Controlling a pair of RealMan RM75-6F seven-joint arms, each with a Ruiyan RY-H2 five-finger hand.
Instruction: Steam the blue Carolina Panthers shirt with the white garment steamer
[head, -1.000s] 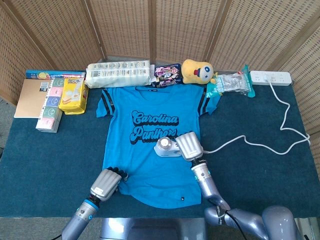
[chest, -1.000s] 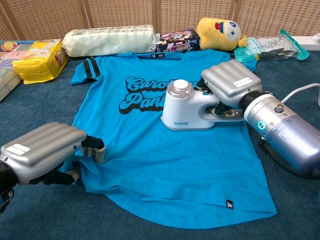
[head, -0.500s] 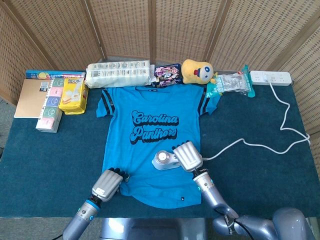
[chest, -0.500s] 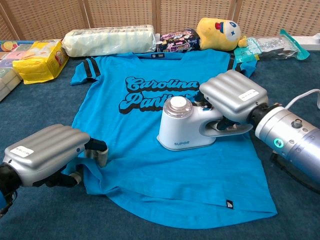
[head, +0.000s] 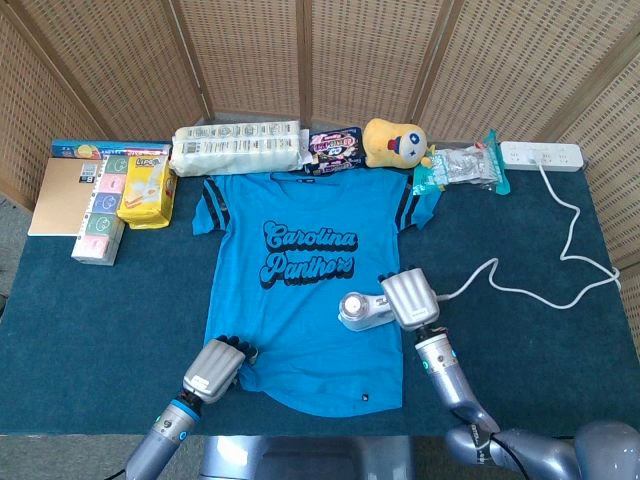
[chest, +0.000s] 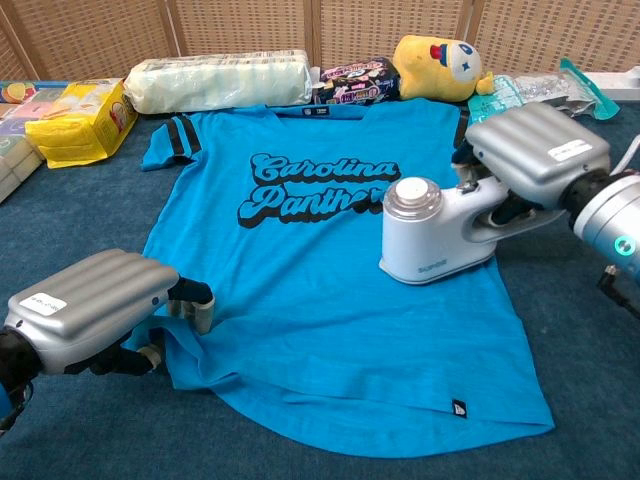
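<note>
The blue Carolina Panthers shirt (head: 300, 280) (chest: 300, 300) lies flat, face up, on the dark blue table. My right hand (head: 407, 297) (chest: 537, 153) grips the handle of the white garment steamer (head: 362, 311) (chest: 435, 232), which is held just above the shirt's right part, just right of the lettering. My left hand (head: 212, 368) (chest: 88, 306) pinches the shirt's bottom left hem, fingers curled over the cloth edge. The steamer's white cord (head: 520, 285) trails right to a power strip (head: 543, 155).
Along the far edge lie a yellow plush toy (head: 393, 142), snack packs (head: 334, 148), a long clear package (head: 238, 148), a yellow bag (head: 146, 190), boxes and a notebook (head: 62, 195), and a plastic bag (head: 463, 167). A wicker screen stands behind.
My right hand has moved the steamer down the shirt and then to the right, toward the right side seam. The left hand has stayed at the hem.
</note>
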